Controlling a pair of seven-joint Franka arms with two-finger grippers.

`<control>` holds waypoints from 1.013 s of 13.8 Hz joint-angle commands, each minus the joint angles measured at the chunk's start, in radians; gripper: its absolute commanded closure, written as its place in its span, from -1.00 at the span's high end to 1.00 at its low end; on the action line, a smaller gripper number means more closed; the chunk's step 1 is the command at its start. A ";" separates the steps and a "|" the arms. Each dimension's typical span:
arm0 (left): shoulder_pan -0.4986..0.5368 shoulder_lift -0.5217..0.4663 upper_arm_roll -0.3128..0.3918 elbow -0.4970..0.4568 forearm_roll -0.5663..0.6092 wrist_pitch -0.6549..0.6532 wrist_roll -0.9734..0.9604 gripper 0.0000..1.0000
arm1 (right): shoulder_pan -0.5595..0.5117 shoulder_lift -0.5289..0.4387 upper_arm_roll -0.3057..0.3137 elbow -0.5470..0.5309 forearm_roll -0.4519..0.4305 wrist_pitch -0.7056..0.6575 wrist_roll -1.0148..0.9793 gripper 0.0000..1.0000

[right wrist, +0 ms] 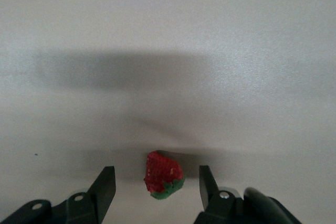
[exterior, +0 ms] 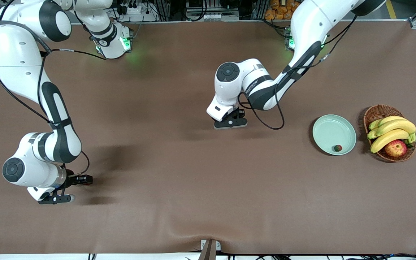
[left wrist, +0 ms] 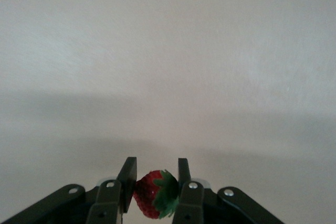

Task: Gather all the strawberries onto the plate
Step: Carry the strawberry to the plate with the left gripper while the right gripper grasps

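Already one strawberry [exterior: 337,147] lies in the plate [exterior: 324,127]. Left gripper [left wrist: 155,182] pinches a second [left wrist: 154,200] at mid-table; right gripper [right wrist: 156,184], fingers spread, straddles a third [right wrist: 163,181]: center before pinching.

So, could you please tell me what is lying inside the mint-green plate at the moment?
One strawberry lies inside the plate, near its rim closest to the front camera. The rest of the plate's surface is bare, and nothing covers any part of it.

Open table [exterior: 179,169] beside plate [exterior: 332,126]
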 commanded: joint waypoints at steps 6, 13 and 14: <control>0.218 -0.053 -0.003 0.098 -0.068 -0.187 -0.051 -1.00 | -0.013 0.005 0.011 -0.030 -0.007 0.047 -0.018 -0.14; 0.508 -0.061 -0.007 0.048 -0.067 -0.237 -0.037 -1.00 | -0.016 0.003 0.011 -0.030 -0.007 0.043 -0.044 -1.00; 0.541 -0.059 -0.007 0.041 -0.067 -0.236 -0.031 -1.00 | -0.016 0.000 0.012 -0.027 -0.001 0.039 -0.044 -1.00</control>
